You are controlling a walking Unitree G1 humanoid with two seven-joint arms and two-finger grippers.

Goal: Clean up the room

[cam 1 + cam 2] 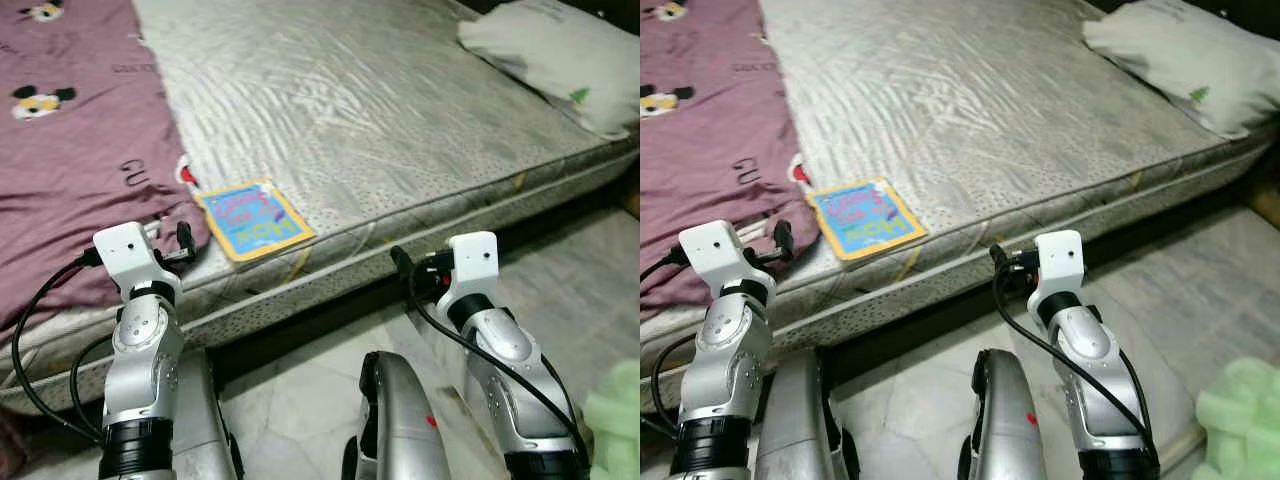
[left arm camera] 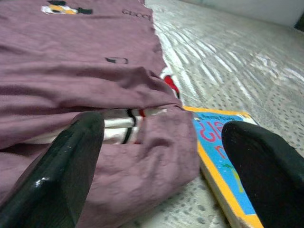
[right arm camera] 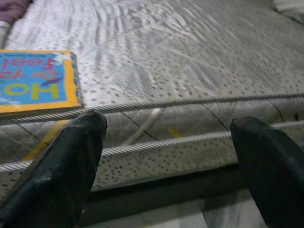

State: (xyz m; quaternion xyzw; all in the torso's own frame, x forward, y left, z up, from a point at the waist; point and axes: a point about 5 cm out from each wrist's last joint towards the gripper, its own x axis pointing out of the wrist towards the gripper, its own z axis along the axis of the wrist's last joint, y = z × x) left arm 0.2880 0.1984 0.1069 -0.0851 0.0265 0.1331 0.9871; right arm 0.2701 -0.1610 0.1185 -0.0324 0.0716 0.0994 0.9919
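Observation:
A thin book [image 1: 255, 220] with a yellow border and a blue cover lies flat on the grey mattress [image 1: 400, 110], close to its front edge. A purple blanket [image 1: 70, 150] with cartoon mouse prints covers the mattress's left part, and its hem touches the book's left side. My left gripper [image 2: 161, 175] is open and low over the blanket's hem, with the book [image 2: 223, 156] just beyond its right finger [image 2: 266, 175]. In front of the mattress's side, right of the book [image 3: 33, 88], my right gripper [image 3: 166, 166] is open and holds nothing.
A pale pillow [image 1: 560, 55] lies at the mattress's far right corner. Marble floor [image 1: 590, 290] runs in front of the bed. A light green soft thing [image 1: 615, 415] sits on the floor at the lower right. A dark gap runs under the mattress edge.

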